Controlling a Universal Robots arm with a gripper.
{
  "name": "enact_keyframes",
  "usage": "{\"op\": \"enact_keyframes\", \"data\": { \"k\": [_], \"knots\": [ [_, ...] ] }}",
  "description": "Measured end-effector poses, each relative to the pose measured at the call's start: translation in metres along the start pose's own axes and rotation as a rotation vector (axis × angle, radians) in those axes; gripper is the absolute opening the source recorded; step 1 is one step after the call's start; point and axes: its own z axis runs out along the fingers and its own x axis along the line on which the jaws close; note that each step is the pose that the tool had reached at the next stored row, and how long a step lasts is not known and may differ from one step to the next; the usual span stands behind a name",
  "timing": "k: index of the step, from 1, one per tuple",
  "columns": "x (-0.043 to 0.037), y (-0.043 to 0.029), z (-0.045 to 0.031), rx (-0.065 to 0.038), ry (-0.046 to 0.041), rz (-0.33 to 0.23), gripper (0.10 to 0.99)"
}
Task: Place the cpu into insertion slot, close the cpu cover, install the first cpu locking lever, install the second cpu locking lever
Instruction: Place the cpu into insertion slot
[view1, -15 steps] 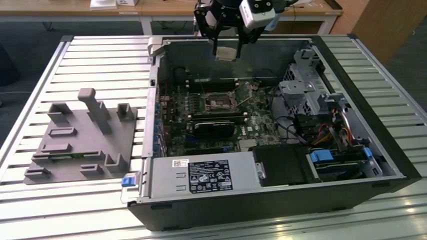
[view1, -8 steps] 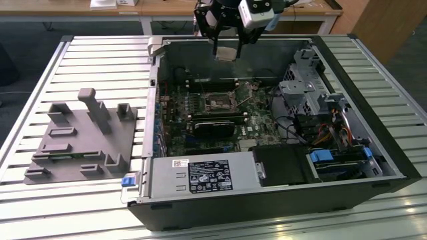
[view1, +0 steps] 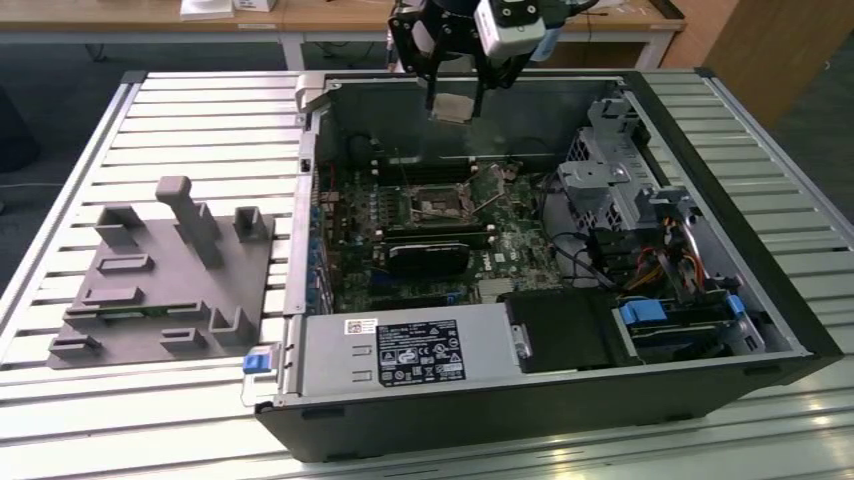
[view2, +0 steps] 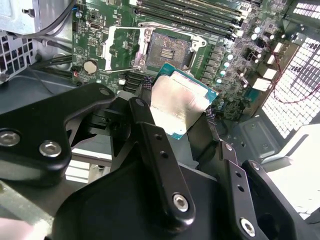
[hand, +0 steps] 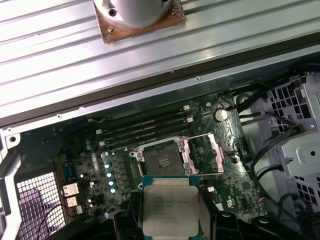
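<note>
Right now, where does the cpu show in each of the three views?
Exterior view: the cpu hangs high over the open case, toward its far wall.
Second wrist view: the cpu, tilted, close to the camera.
First wrist view: the cpu, top facing the camera.
Shared landmark: the insertion slot, empty, beyond the cpu.

Open air between the hand (view1: 457, 98) gripping the cpu (view1: 451, 110) and the insertion slot (view1: 438, 207). Slot bare, cpu cover (hand: 186, 155) flipped open beside it. Graphics card (view1: 430, 255) just near of slot, memory slots (hand: 145, 129) just far. Drive cage (view1: 607, 185) and cables (view1: 587, 255) crowd the exterior view's right.
</note>
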Motion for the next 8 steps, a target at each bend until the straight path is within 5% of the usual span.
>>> {"op": "enact_keyframes", "data": {
  "k": [8],
  "knots": [
    [0.0000,0.0000,0.0002,-0.001,-0.0039,0.043,0.537]
  ]
}}
